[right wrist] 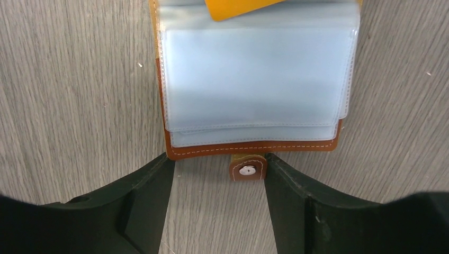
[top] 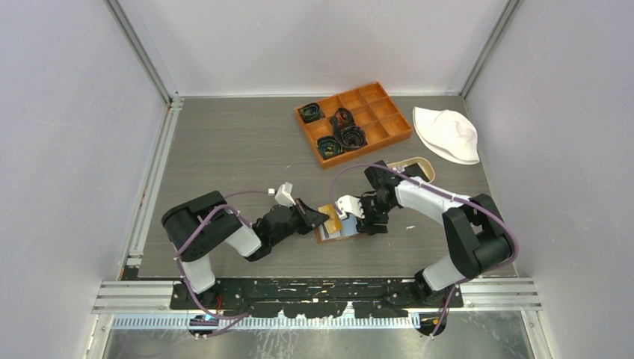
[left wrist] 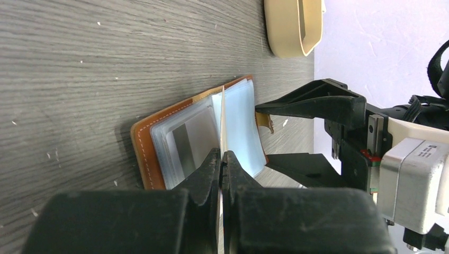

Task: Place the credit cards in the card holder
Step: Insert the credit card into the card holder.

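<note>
**Desk:** Where is the card holder (right wrist: 249, 146)?

**Photographer:** It lies open on the grey surface (right wrist: 63, 79), mid-width and toward the near edge, with its clear sleeves facing up.

**Desk:** And the card?

**Photographer:** An orange card (right wrist: 238, 6) is held slanted over the sleeves. The left pincer (left wrist: 221, 164) has it clamped, jaws fully closed.

**Desk:** What about the other arm?

**Photographer:** The right pincer (right wrist: 217, 160) is part-open and grips nothing. Its fingers straddle the snap tab (right wrist: 247, 170) on the holder's right edge.

**Desk:** Which step is this?

**Photographer:** It reads as the insertion, with the card poised but not yet in a sleeve. The next move likely calls for the right pincer to steady the holder. The left then has to tip the card's edge into a sleeve mouth and slide it flat.

**Desk:** Anything beyond that?

**Photographer:** A beige tray (left wrist: 288, 26) sits just past the holder, with an orange compartment box (top: 355, 120) at the back.
</note>
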Action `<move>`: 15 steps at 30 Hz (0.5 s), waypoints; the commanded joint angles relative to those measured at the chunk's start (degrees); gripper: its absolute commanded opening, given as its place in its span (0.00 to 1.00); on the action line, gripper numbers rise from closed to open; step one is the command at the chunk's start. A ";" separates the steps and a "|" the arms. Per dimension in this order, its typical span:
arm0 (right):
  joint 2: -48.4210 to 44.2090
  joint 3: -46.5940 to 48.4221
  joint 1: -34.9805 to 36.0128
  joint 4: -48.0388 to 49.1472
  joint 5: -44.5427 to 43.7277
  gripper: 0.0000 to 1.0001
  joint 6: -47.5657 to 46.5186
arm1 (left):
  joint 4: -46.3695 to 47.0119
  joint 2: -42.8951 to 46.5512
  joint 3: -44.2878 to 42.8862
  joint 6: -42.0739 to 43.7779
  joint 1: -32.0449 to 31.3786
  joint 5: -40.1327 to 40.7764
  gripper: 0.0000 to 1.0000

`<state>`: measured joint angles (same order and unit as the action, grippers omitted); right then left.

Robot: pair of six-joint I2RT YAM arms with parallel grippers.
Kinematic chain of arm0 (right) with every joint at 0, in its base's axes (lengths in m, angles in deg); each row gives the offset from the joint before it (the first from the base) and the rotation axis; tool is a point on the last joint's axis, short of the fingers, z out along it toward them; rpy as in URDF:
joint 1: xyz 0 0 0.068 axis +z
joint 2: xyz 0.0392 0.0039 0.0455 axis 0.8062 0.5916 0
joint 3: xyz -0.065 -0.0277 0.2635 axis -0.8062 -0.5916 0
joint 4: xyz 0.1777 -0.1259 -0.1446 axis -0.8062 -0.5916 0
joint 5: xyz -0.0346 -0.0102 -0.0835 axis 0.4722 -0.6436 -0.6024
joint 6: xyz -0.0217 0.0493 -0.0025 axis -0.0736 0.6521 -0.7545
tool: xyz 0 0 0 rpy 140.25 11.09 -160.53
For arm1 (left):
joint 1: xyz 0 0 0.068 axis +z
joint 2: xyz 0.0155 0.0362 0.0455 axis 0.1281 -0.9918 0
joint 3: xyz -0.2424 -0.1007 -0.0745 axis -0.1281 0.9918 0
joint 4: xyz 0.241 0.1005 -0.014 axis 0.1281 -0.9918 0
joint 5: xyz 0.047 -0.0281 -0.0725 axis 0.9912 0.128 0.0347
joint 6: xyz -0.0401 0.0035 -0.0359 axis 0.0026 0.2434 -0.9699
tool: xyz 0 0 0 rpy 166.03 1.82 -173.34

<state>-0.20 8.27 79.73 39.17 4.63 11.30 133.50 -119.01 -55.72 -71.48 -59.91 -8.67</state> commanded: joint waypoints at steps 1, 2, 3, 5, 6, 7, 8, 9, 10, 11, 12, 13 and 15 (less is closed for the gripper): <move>0.40 1.94 0.53 -0.24 0.19 0.67 0.60 | 0.74 2.48 0.21 -0.48 -0.96 2.72 0.00; 0.46 2.01 0.54 -0.31 0.14 0.66 0.61 | 0.67 2.32 0.10 -0.58 -1.04 2.72 0.00; 0.48 2.03 0.61 -0.33 0.19 0.66 0.70 | 0.65 2.06 -0.05 -0.69 -1.06 2.68 0.00; 0.37 2.03 0.62 -0.33 0.15 0.66 0.72 | 0.57 1.51 -0.40 -1.00 -1.14 2.50 0.00; 0.40 2.03 0.71 -0.39 0.14 0.66 0.73 | 0.58 1.12 -0.57 -1.19 -1.09 2.40 0.00; 0.39 2.06 0.71 -0.46 0.18 0.66 0.77 | 0.58 0.68 -0.81 -1.41 -1.21 2.25 0.00; 0.39 2.04 0.72 -0.42 0.28 0.66 0.75 | 0.57 0.31 -1.01 -1.66 -1.30 2.20 0.00; 0.38 2.09 0.83 -0.49 0.24 0.66 0.77 | 0.58 0.04 -1.07 -1.80 -1.31 2.19 0.00; 0.48 2.16 0.77 -0.62 0.18 0.66 0.74 | 0.58 -0.17 -1.15 -1.90 -1.44 2.19 0.00; 0.55 2.19 0.85 -0.82 0.21 0.65 0.81 | 0.58 -0.32 -1.24 -2.00 -1.37 2.19 0.00; 0.66 2.35 0.89 -0.99 0.17 0.65 0.75 | 0.52 -0.45 -1.33 -2.13 -1.47 2.24 0.00; 0.85 2.58 0.85 -1.10 0.11 0.64 0.78 | 0.39 -0.57 -1.38 -2.33 -1.62 2.20 0.00; 0.84 2.56 1.02 -1.12 0.05 0.63 0.73 | -0.50 -0.58 -1.57 -2.62 -1.80 2.24 0.00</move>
<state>0.25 8.79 80.25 38.69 4.32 11.74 132.93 -119.21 -55.87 -73.77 -61.12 -7.62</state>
